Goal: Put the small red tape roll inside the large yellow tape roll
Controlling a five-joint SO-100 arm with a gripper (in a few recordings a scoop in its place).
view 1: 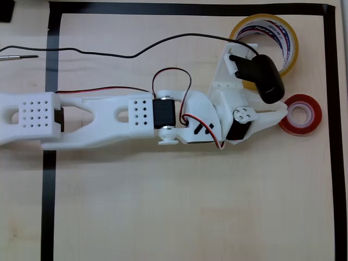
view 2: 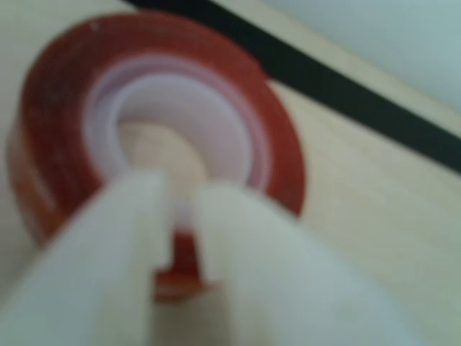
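- Overhead view, step in hand: I judge this to be the grasp of the small red tape roll (view 1: 300,114), with the carry to the large yellow tape roll (view 1: 265,42) not yet begun.
- Overhead view, gripper (view 1: 283,113): white, reaching toward the table's right edge, its tip at the near wall of the red roll; the spread of the jaws I cannot read from above.
- Overhead view, places: the red roll lies flat near the right edge, just inside the black tape border (view 1: 334,136). The yellow roll lies flat near the far right corner, partly under the arm's black camera housing (view 1: 265,76). The two rolls sit near each other, not touching.
- Wrist view, gripper (view 2: 184,216): two pale fingers (view 2: 115,238) nearly together, a sliver of red wall between them; I take it as shut and empty, above the roll.
- Wrist view, the red roll (view 2: 57,108): glossy red ring, white inner core, lying flat on the pale wood table (view 2: 374,216).
- Next move, my judgement: open the jaws, lower, close on the red roll's near wall, lift clear, swing toward the far right corner, centre over the yellow roll's opening, lower, release.
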